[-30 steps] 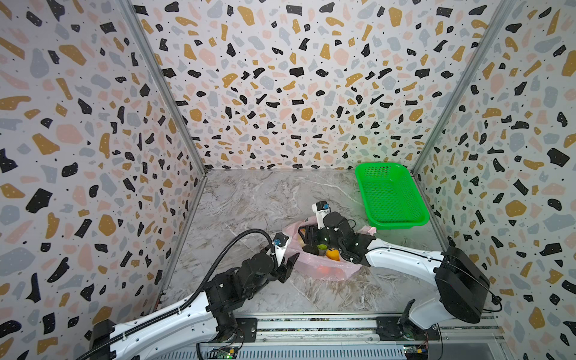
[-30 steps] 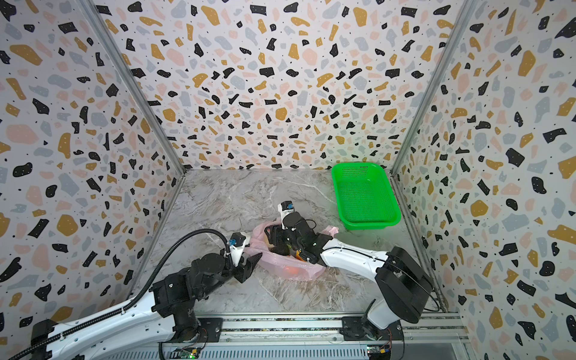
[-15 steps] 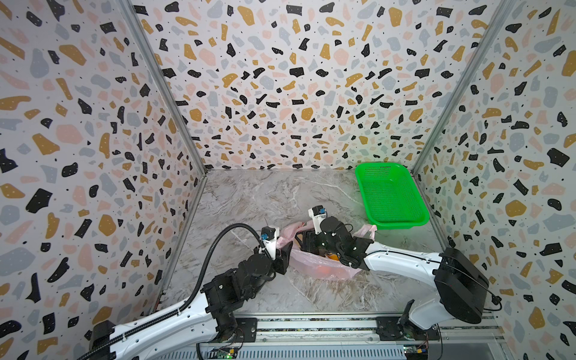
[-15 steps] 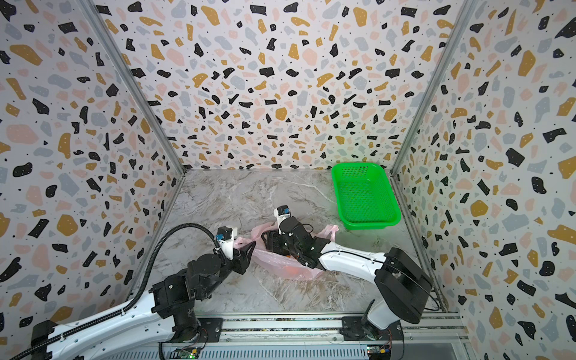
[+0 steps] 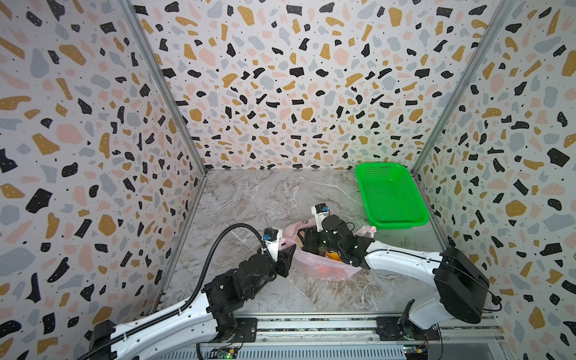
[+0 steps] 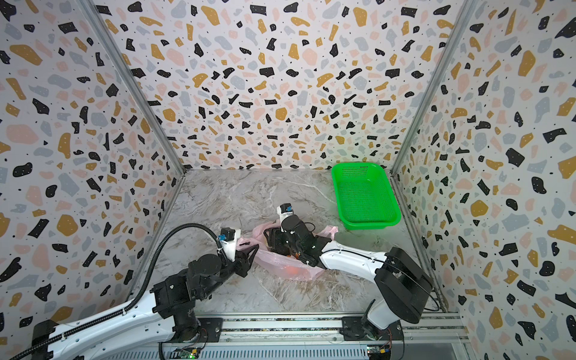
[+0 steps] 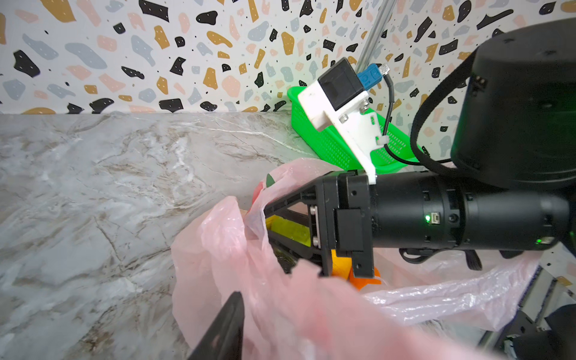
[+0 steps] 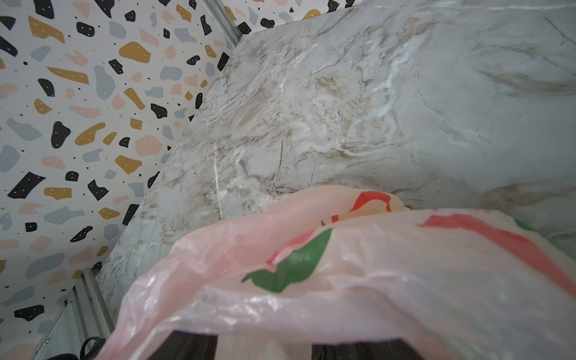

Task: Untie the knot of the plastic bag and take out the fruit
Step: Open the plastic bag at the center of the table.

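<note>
Right gripper (image 7: 276,235): jaws apart, pushed into the open mouth of the thin translucent pink plastic bag (image 5: 343,271). A yellow fruit (image 7: 290,232) shows between them, contact unclear. Left gripper (image 5: 291,249): part open at the film at the bag's left edge. Bag lies crumpled mid-table, crinkly and glossy, with red and green print (image 8: 290,265). A round orange fruit (image 7: 363,277) sits inside. Marbled grey tabletop (image 5: 265,199) beneath. Bright green perforated plastic basket (image 5: 389,196) stands near the bag, against the right wall. Right arm's black wrist covers much of the bag's mouth in both top views.
</note>
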Controlling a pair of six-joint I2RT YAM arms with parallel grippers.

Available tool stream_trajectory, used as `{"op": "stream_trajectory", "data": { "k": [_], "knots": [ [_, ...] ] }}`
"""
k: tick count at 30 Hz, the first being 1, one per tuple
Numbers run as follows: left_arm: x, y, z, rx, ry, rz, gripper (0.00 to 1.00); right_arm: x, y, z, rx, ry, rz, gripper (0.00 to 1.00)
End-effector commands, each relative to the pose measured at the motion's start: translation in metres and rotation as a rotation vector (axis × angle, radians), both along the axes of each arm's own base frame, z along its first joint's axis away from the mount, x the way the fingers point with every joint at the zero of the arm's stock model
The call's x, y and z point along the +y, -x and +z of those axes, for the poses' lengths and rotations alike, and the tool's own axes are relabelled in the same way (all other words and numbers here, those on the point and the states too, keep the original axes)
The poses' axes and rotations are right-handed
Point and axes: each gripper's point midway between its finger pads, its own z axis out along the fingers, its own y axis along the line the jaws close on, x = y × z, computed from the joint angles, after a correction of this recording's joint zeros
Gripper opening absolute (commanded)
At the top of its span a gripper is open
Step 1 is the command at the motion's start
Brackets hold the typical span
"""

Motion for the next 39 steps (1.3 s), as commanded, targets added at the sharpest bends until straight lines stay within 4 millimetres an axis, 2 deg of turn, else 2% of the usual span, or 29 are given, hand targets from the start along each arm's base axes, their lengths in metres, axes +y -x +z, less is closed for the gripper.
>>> {"op": "stream_trajectory", "data": {
  "k": [1,4,9,12,20,23,25,27,31,34,39],
  "knots": [
    [-0.004,0.006,-0.011,0.025,-0.013,-0.041,0.42,-0.002,-0.009,0.009,-0.037,-0.011,-0.031,0.64],
    [-0.003,0.006,-0.014,0.031,-0.022,-0.037,0.33,-0.003,-0.011,0.011,-0.042,-0.012,-0.034,0.64],
    [-0.003,0.003,-0.013,0.023,-0.030,-0.020,0.01,-0.004,-0.011,0.011,-0.042,-0.012,-0.034,0.64],
    [-0.004,0.004,-0.015,0.033,-0.036,-0.027,0.00,-0.007,-0.014,0.009,-0.050,0.011,-0.040,0.64],
    [-0.006,0.012,-0.020,0.093,-0.047,-0.063,0.00,-0.041,-0.056,0.020,-0.111,0.051,-0.146,0.65],
    [-0.002,0.013,-0.019,0.096,-0.050,-0.058,0.00,-0.046,-0.064,0.018,-0.094,0.082,-0.128,0.65],
    [-0.001,0.013,-0.018,0.091,-0.042,-0.053,0.00,-0.041,-0.058,0.017,-0.062,0.117,-0.065,0.66],
    [-0.003,0.012,-0.015,0.083,-0.035,-0.052,0.00,-0.036,-0.039,0.014,-0.011,0.151,0.007,0.67],
    [-0.009,0.009,-0.005,0.064,-0.012,-0.055,0.00,-0.033,0.011,0.016,0.048,0.229,0.097,0.70],
    [-0.013,0.007,0.001,0.054,-0.005,-0.062,0.00,-0.041,0.038,0.012,0.085,0.292,0.104,0.70],
    [-0.011,0.008,0.007,0.038,0.009,-0.062,0.00,-0.065,0.062,-0.013,0.133,0.347,0.070,0.69]
  ]
}}
